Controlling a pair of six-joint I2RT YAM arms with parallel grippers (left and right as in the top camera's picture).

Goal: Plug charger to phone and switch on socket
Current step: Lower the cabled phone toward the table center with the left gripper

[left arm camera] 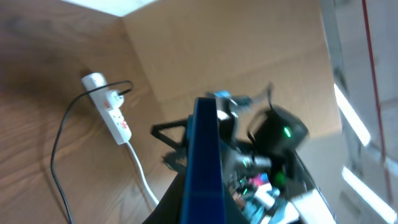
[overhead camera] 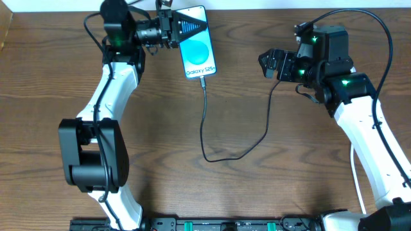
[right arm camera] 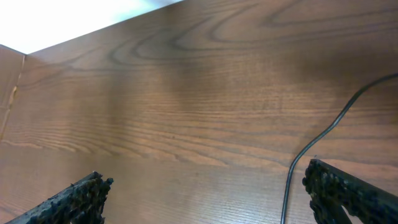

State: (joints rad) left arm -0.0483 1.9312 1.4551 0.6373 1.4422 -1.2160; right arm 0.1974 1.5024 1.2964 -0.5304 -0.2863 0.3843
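The left end effector (overhead camera: 172, 30) is clamped on the phone (overhead camera: 198, 48) at the surface's far edge, with the charger (overhead camera: 204, 115) apparently plugged in. The right end effector (overhead camera: 266, 64), fingers apart, should press 1 fingertip squarely on the red switch of the socket (left arm camera: 115, 115).

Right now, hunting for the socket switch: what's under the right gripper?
Bare table and the charger cable show below the open right gripper; overhead, its body covers the rest.

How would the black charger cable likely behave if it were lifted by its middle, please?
Probably floppy: the charger cable is thin and lies in a loose curve on the table, so it would sag. It looks light and should slide easily. One end meets the phone, so a pull might tug that.
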